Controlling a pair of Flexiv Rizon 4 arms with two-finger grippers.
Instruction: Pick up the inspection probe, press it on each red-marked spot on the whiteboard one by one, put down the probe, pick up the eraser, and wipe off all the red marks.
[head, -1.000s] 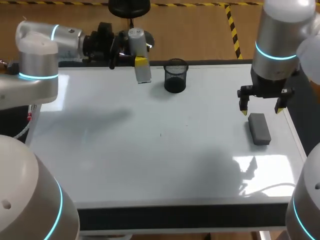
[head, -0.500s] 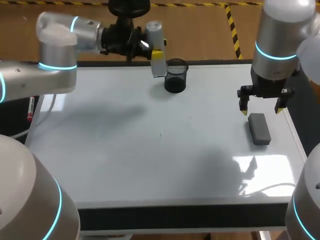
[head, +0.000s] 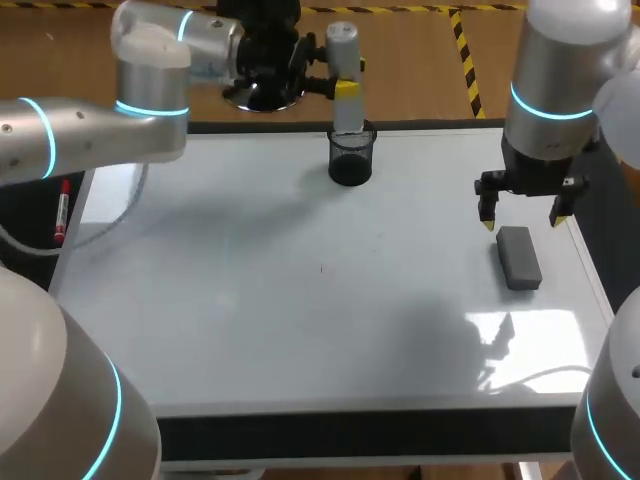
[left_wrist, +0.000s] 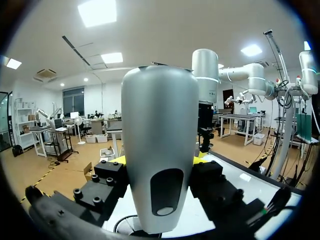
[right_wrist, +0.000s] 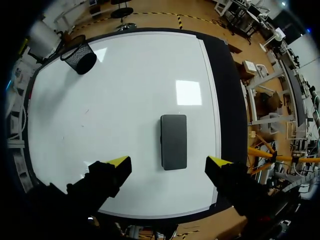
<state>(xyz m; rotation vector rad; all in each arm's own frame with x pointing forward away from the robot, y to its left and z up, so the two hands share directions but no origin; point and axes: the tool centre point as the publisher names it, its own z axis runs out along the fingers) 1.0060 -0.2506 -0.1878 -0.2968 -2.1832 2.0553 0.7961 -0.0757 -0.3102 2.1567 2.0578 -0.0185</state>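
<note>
Head view: our left gripper (head: 344, 90) clenched on the probe (head: 342, 48), held upright over the mesh cup (head: 351, 158) at the whiteboard's (head: 250, 300) far edge; our right gripper (head: 523, 214) spread wide, just above the eraser (head: 519, 258)

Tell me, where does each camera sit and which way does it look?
Head view: above and behind the robot, looking down on the whiteboard; both arms show, the left gripper holding the probe above the mesh cup.
Left wrist view: on the left wrist, facing out across the room; the gripped probe fills it.
Right wrist view: on the right wrist, looking straight down; the open right gripper hangs above the eraser.
Shared: head and right wrist views both show eraser, mesh cup and whiteboard.
</note>
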